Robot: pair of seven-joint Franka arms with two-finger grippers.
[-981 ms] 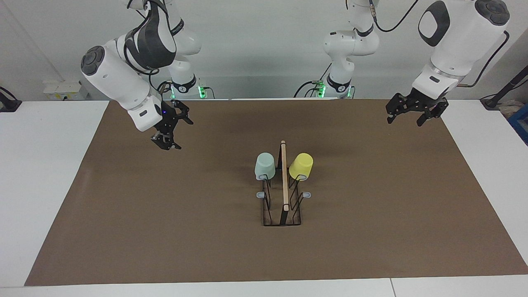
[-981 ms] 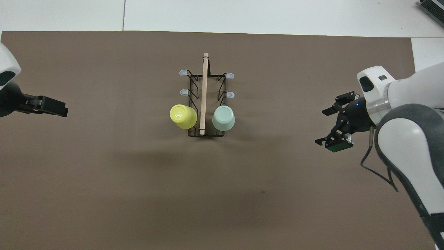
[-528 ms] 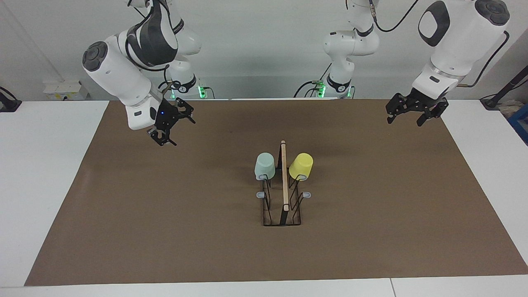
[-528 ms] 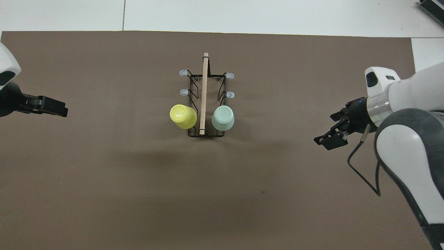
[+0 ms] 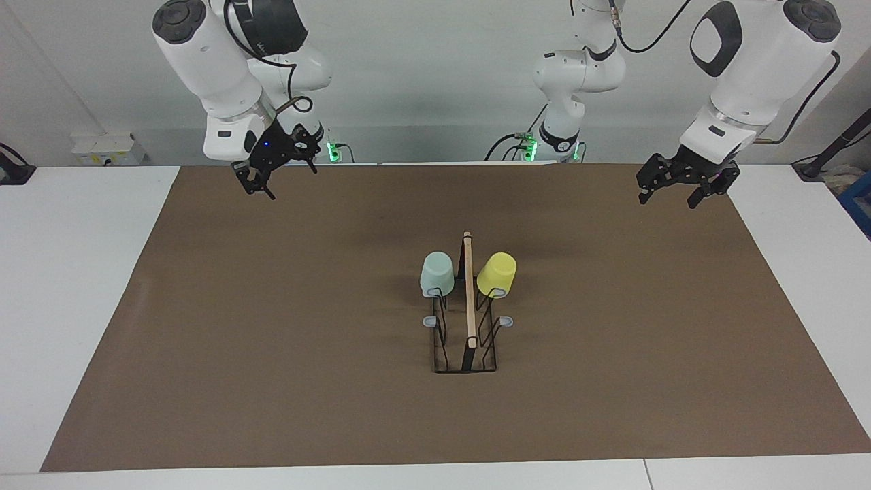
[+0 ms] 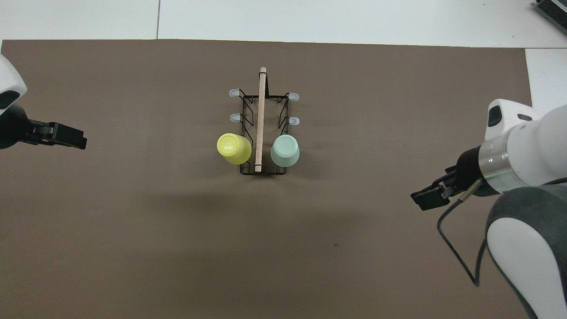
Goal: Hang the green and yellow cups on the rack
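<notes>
Green cup (image 5: 436, 273) & yellow cup (image 5: 497, 274) hung on rack (image 5: 468, 309) mid-worktop, well apart from left gripper (image 5: 684, 189) & right gripper (image 5: 273, 171); both open, empty, raised.

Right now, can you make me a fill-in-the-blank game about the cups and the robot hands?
1. The yellow cup hangs upside down on the ____.
2. The wooden bar runs between the yellow cup and the ____ cup.
3. Each cup sits on the prong ____ to the robots on its side.
4. The left gripper and the right gripper are both open and holding ____.

Missing words: rack; green; nearest; nothing
</notes>
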